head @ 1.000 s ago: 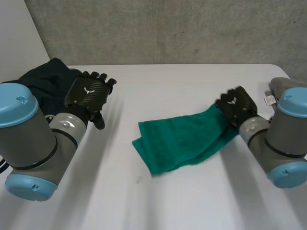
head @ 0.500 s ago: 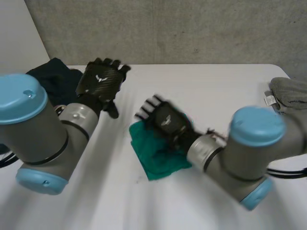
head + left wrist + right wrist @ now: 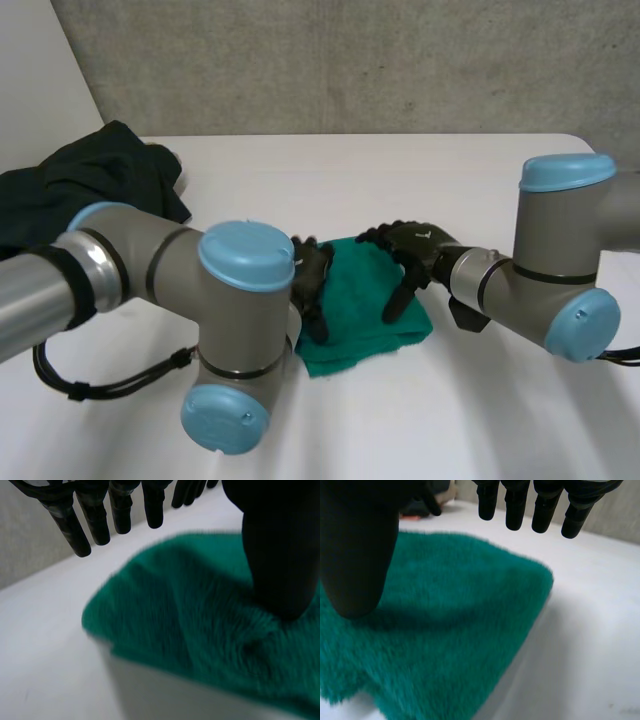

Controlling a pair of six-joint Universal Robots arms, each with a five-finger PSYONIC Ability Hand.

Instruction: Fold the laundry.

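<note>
Here's the left hand (image 3: 312, 283), planted at the nine o'clock edge of the green towel (image 3: 355, 325) and half tucked behind the blue-capped elbow of the left arm (image 3: 180, 275). Its wrist view settles the grip. The fingers (image 3: 85, 527) are straight and spread, hanging just above the cloth's edge, and the thumb (image 3: 280, 565) rests tip-down on the fluffy pile. Nothing is pinched; the hand is relaxed and gripping nothing.

Across at the towel's two o'clock corner is the right hand (image 3: 415, 248), reaching in from the right arm (image 3: 560, 270) with its fingertips down on the cloth. Its own wrist view tells the same story. The fingers (image 3: 545, 510) are straight with gaps between them, poised over the towel's edge. The thumb (image 3: 355, 565) sits on the green surface, and nothing is clamped.

The towel lies between the two hands as a compact, roughly square folded bundle in the middle of the white table (image 3: 400, 170), with a lower layer peeking out at six o'clock.

At ten o'clock from the towel, and well apart from it, a dark garment (image 3: 100, 180) sits heaped at the table's far corner.
</note>
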